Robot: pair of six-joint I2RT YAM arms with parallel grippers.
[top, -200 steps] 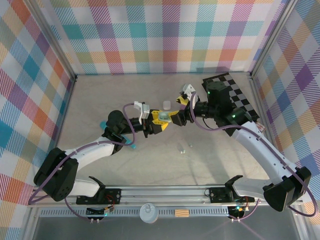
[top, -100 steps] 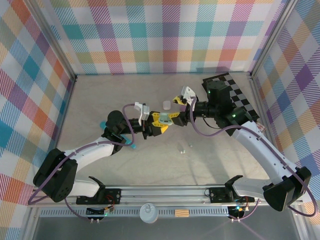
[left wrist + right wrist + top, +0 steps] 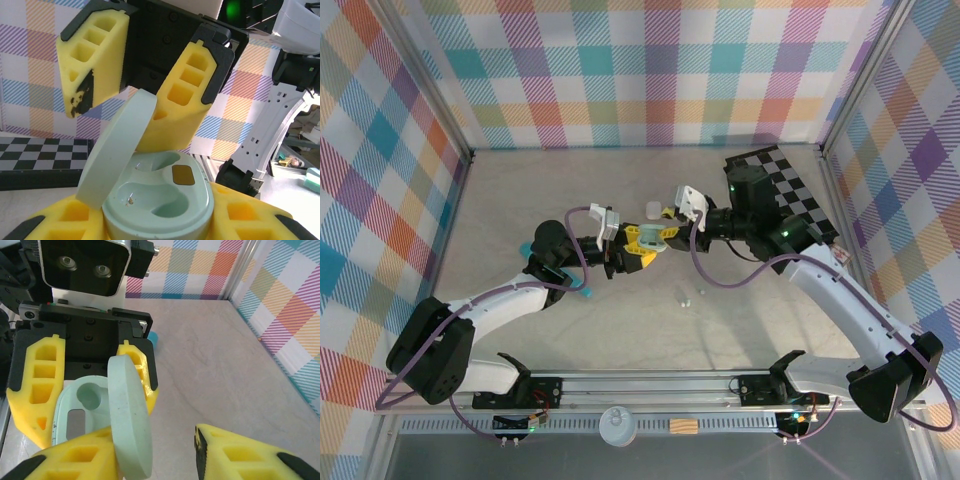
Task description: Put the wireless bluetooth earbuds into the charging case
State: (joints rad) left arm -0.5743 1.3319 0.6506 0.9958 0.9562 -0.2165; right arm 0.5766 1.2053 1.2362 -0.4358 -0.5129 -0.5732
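Left wrist view: the left gripper (image 3: 155, 222) is clamped on the base of a pale mint charging case (image 3: 160, 200). Its yellow foam fingers press the case from both sides, so the two earbud wells face up. Both wells look empty. The hinged lid (image 3: 117, 150) stands tilted open above the base. The right gripper (image 3: 120, 120) comes from the far side with its jaws apart and straddles the lid. One finger rests against the lid's inner face and the other stands off its back, probably to hold the lid open.

Right wrist view: the lid stands edge-on between this gripper's own fingers, just beside the one on the left of the view, with a clear gap to the other. Beyond it, the left gripper's fingers flank the case base.

Top view: both grippers meet above the table (image 3: 570, 190), holding the case off the surface. The earbuds (image 3: 681, 296) appear as tiny pale specks on the table, nearer the arm bases and well apart from either gripper. They are not yet in the case.
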